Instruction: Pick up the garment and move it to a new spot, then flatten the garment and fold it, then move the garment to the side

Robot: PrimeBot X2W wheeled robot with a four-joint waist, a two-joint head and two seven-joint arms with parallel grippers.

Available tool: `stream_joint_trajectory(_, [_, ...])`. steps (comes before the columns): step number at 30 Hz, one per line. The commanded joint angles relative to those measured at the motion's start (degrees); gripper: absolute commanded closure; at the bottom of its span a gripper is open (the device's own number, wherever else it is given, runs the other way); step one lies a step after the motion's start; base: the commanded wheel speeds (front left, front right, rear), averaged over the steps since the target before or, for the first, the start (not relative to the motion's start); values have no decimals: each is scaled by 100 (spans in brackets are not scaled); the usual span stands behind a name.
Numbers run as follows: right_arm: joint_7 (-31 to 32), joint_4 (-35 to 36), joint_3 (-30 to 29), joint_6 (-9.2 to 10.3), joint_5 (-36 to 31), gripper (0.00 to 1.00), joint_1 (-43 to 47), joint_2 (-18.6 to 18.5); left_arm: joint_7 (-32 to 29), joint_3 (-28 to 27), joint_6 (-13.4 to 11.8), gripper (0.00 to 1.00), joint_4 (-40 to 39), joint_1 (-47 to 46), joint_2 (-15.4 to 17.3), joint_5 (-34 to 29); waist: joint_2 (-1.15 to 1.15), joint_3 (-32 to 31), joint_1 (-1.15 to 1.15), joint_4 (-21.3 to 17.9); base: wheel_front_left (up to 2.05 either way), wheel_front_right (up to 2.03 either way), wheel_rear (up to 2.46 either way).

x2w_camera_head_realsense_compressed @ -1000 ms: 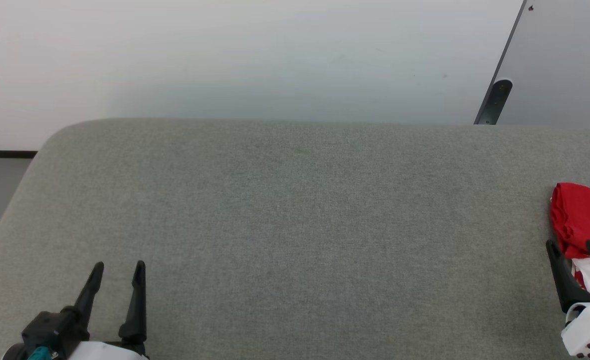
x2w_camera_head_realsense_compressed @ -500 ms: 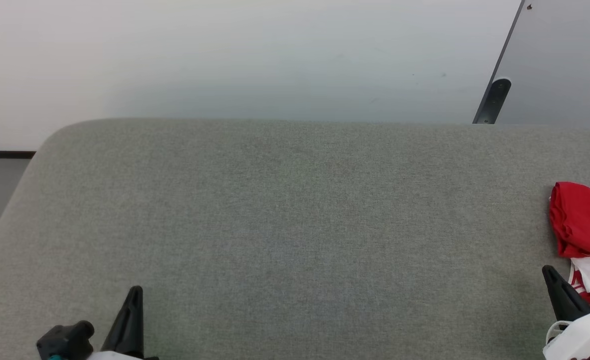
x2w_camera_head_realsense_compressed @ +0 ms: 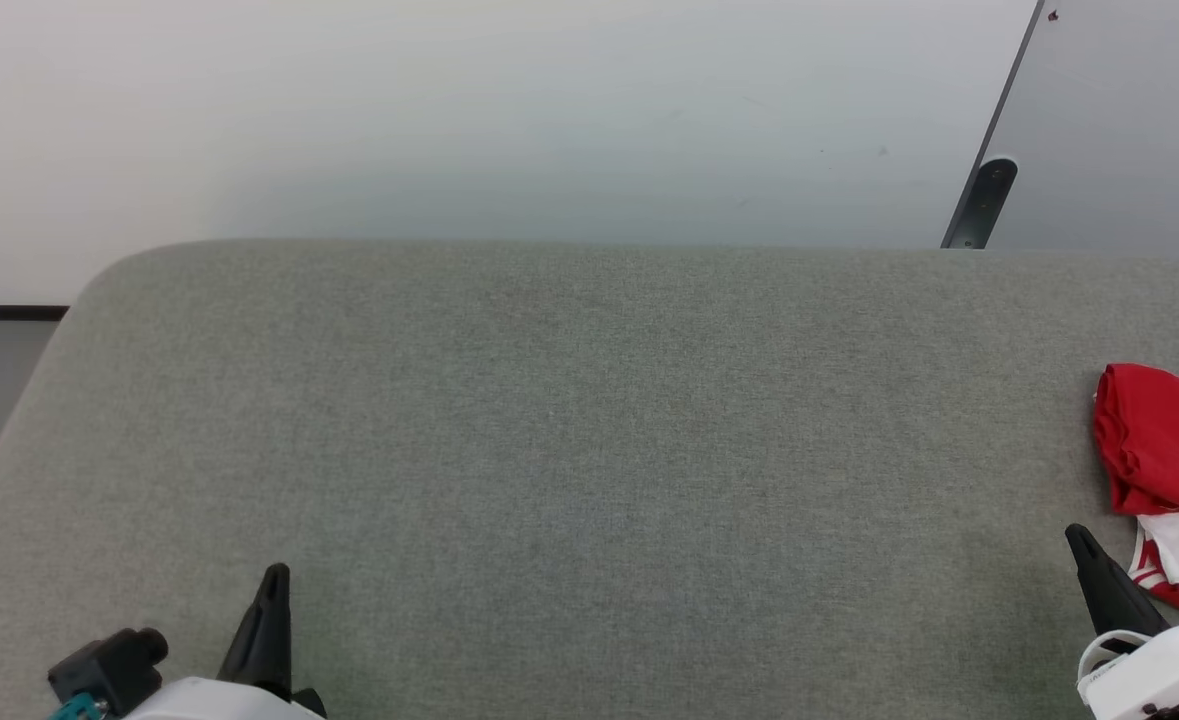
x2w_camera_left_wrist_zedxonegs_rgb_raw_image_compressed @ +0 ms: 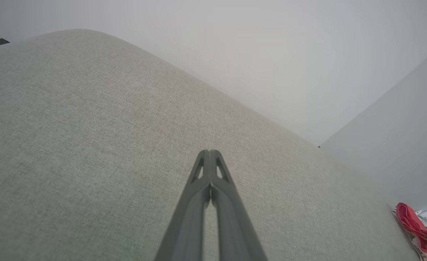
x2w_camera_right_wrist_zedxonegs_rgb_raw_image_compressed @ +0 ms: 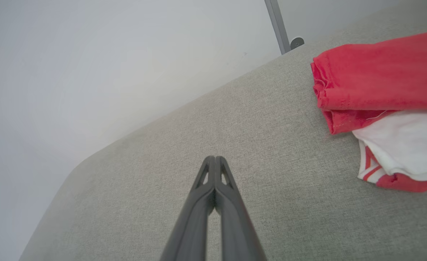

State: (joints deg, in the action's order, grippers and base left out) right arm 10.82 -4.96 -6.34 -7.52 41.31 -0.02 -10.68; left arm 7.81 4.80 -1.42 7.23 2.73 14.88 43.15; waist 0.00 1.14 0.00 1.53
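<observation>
You'll find the folded shirt (x2w_camera_head_realsense_compressed: 1159, 450) at the right edge of the grey cushion (x2w_camera_head_realsense_compressed: 589, 430), red on top with a white sleeve end and striped trim on its near side. Your right gripper (x2w_camera_head_realsense_compressed: 1079, 540) sits just left of it, not touching, fingers pressed together and holding nothing. Your left gripper (x2w_camera_head_realsense_compressed: 274, 580), at the near left, is likewise closed and empty.

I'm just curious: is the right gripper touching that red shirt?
Apart. The right wrist view shows bare grey surface between the shut right gripper and the garment.
</observation>
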Motion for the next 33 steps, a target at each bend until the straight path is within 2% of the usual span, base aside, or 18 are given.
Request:
stream_joint_trajectory(1, [-41,47,-17,1,171,100,-162,-25,-28,-79,70,100,-42,-149,24,162,0,-1,0,-1,0,0,0])
stream_joint_trajectory(33, [-212,-346,-20,2,2240,100,-383,311,-596,-500,424,100,248,-472,-467,2182,0,-30,0,-49,0,0,0])
